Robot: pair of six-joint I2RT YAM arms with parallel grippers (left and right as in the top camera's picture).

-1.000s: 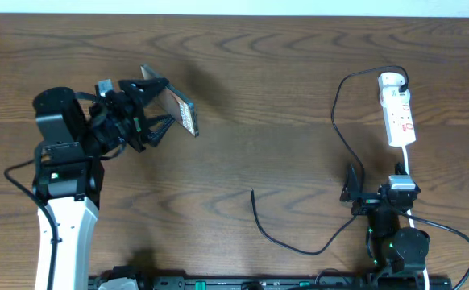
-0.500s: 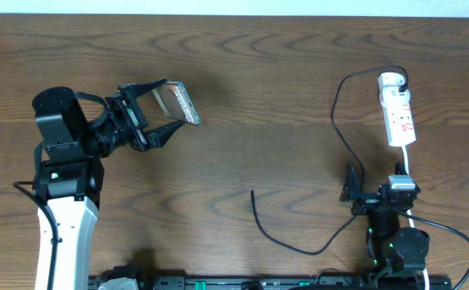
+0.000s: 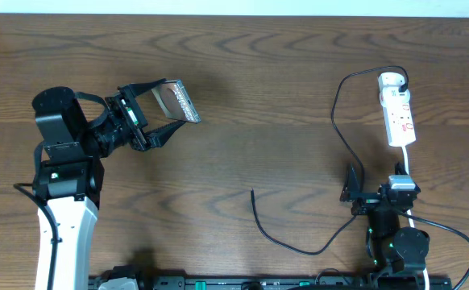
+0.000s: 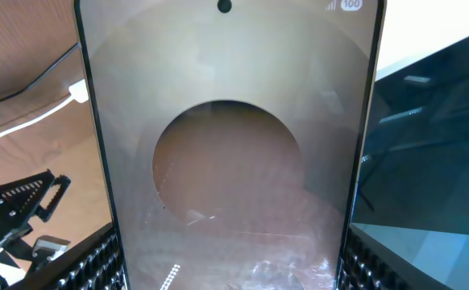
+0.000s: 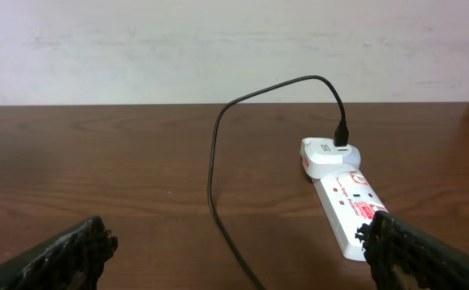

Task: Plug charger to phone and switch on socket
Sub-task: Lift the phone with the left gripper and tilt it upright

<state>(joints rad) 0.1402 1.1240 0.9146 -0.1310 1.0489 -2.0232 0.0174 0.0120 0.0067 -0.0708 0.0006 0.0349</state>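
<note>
The left hand (image 3: 149, 114), clenched on the phone (image 3: 178, 102) above the surface, has turned it within the last second and now keeps it steady, perhaps presenting its port, while the charger (image 3: 253, 193) lies unplugged well apart, the right hand (image 5: 234, 234) released.

Left gripper (image 3: 172, 103) | found rolled at the wrist since one second ago | phone (image 3: 178, 101) | turned with it, face now exposed overhead

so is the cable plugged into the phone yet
No, the cable tip lies bare on the table, away from the phone.
</note>
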